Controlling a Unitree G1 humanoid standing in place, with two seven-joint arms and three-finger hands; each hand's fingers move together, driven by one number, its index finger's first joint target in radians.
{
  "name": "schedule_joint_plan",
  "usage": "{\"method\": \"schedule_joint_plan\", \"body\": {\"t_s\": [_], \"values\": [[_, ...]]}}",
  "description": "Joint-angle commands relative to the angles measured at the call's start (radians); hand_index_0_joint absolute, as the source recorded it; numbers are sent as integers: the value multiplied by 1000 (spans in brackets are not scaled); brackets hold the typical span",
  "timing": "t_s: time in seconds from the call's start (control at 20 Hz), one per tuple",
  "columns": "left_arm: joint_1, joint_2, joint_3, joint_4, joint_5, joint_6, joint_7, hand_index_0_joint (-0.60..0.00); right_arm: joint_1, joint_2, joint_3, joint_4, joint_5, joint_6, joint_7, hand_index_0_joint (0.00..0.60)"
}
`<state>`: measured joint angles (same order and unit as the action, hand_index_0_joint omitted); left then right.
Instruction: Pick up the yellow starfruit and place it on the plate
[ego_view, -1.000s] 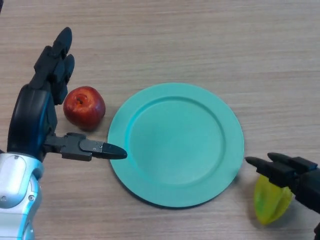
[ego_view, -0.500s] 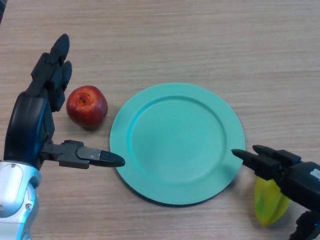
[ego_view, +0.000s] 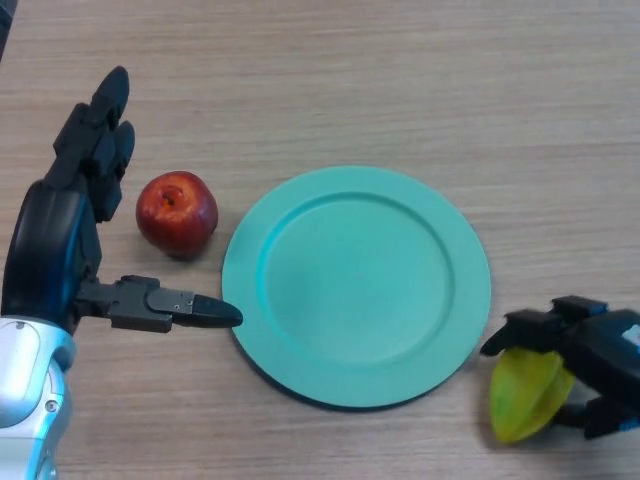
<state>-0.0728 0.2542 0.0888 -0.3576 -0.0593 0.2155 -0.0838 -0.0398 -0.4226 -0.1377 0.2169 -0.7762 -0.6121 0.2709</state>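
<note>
Two robot hands show in your head view, one at each side of a teal plate (ego_view: 356, 286) that lies flat on the wooden table (ego_view: 400, 80). Your right robot hand (ego_view: 585, 350) sits at about four o'clock from the plate, low in the corner, and its black fingers (ego_view: 530, 330) curl over the top of the yellow starfruit (ego_view: 525, 395), so it is grasping the fruit. The starfruit lies just beside the plate's rim at that four o'clock edge, outside the plate; it still rests on the table.

Your left robot hand (ego_view: 60, 240) stands at nine o'clock from the plate, released: its fingers (ego_view: 100, 130) point straight out toward twelve o'clock, and its thumb (ego_view: 170, 305) stretches toward three o'clock, the tip close to the plate's rim. It holds nothing.

Between those fingers and that thumb, a red apple (ego_view: 177, 212) rests on the table at about ten o'clock from the plate, near the rim but apart from it. The apple is just beside the left palm; they do not touch.
</note>
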Motion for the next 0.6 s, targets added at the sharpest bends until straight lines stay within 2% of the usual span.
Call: {"method": "schedule_joint_plan", "body": {"t_s": [0.05, 0.2, 0.35, 0.45, 0.6], "values": [[-40, 26, 58, -40, -1, -154, 22, 0, -36, -44, -71, -33, 61, -24, -132, 600], [-46, 25, 53, -30, 6, -174, 28, 0, -47, -62, -76, -26, 46, -32, -166, 600], [-50, 28, 59, -28, 5, -187, 31, 0, -59, -67, -80, -74, 66, -29, -123, 600], [-51, 32, 67, -14, 15, -200, 35, 0, -85, -50, -72, -132, 137, -13, -81, 600], [-55, 39, 78, -7, 27, -207, 50, 0, -148, 16, 5, -228, 301, 60, 8, 600]]}}
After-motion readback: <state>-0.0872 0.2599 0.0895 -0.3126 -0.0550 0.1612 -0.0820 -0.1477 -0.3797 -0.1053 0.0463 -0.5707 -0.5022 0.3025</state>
